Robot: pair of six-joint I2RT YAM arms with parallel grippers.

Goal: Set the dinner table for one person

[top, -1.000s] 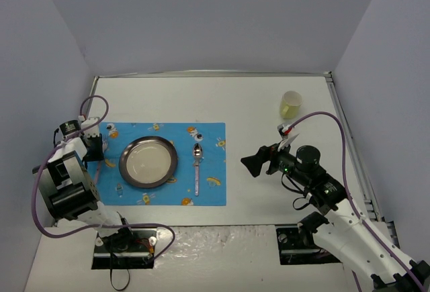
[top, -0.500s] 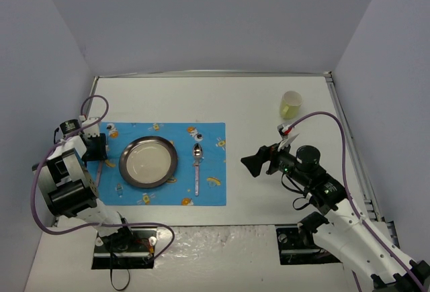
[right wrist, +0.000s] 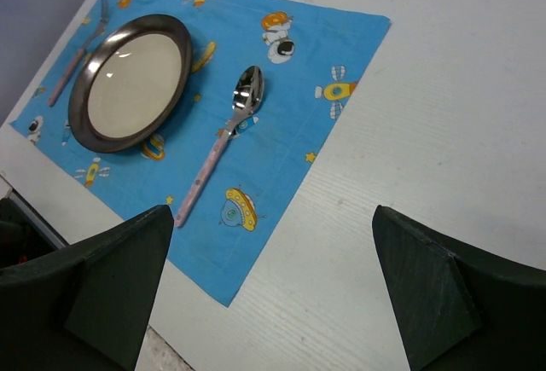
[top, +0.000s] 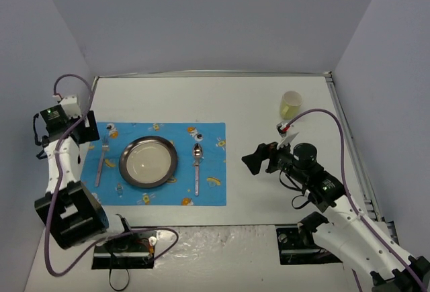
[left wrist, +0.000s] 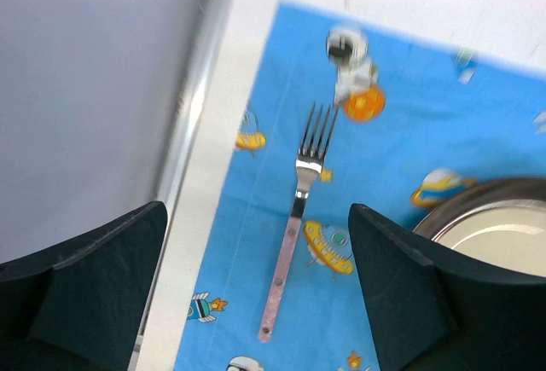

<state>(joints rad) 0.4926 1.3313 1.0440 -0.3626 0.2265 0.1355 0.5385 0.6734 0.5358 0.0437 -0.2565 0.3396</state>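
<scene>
Our left fingers (left wrist: 94, 286) have lifted off the fork (left wrist: 299, 217) and spread wide, released; it lies below and between them on the blue mat (left wrist: 409, 132), plate (left wrist: 490, 226) by their right tip. Our right fingers (right wrist: 94, 286) hang wide open, empty, above the white surface (right wrist: 478, 132), spoon (right wrist: 226, 136) ahead of their left tip.

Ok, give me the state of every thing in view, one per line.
fork, lying flat on the mat, left of the plate, free
plate, right side up, empty, on the mat
spoon, flat on the mat, right of the plate
cup, upright on the bare dinner table
left gripper, jaws open, empty
right gripper, jaws open, empty
</scene>
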